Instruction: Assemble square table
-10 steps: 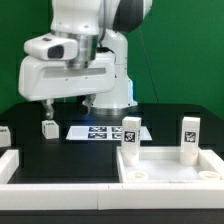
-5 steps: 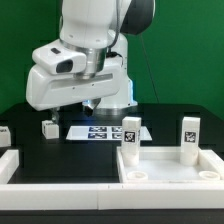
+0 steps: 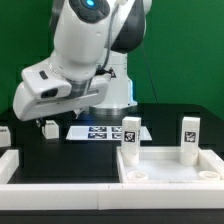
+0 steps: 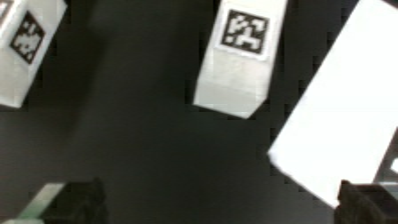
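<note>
Two wide-open jaws of the gripper [image 4: 222,203] hold nothing, and the leg [image 4: 238,58] is close ahead of them, not between them yet, so move over it, keep it in the middle, go down slowly, then squeeze.

A tagged white leg [image 4: 235,62] sits on the dark counter [image 4: 143,130]. The marker board [image 4: 347,110] is just beside it, a second leg [image 4: 27,50] is on its other side, and the pincer [image 4: 222,202] is spread wide.

A robotics lab: a white arm [image 3: 80,60] stands on a black table [image 3: 60,150] before a green backdrop [image 3: 180,50], with a marker board [image 3: 95,131] and tagged white legs [image 3: 189,135] laid out.
</note>
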`<state>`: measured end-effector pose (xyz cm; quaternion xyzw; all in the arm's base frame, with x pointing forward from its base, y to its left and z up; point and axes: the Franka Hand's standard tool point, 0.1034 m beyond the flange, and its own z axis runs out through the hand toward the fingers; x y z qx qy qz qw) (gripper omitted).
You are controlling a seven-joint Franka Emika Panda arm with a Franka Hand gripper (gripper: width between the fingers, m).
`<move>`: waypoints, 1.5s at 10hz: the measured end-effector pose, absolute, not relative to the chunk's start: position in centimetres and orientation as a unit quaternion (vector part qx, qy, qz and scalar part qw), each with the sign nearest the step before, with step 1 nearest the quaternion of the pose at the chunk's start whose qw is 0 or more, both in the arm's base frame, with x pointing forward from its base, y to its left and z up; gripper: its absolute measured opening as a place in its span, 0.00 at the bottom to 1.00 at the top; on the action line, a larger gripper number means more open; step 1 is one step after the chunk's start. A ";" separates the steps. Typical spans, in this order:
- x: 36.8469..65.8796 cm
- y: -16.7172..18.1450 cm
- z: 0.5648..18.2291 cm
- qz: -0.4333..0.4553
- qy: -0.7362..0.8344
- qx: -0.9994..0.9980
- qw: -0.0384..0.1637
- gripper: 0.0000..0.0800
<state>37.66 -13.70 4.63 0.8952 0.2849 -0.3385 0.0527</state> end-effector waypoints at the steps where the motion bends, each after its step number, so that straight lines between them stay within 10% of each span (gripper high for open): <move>1: 37.8 -13.5 4.4 -0.351 0.288 0.889 0.054 0.81; 15: 31.2 -16.0 1.7 -0.402 0.180 0.895 0.065 0.81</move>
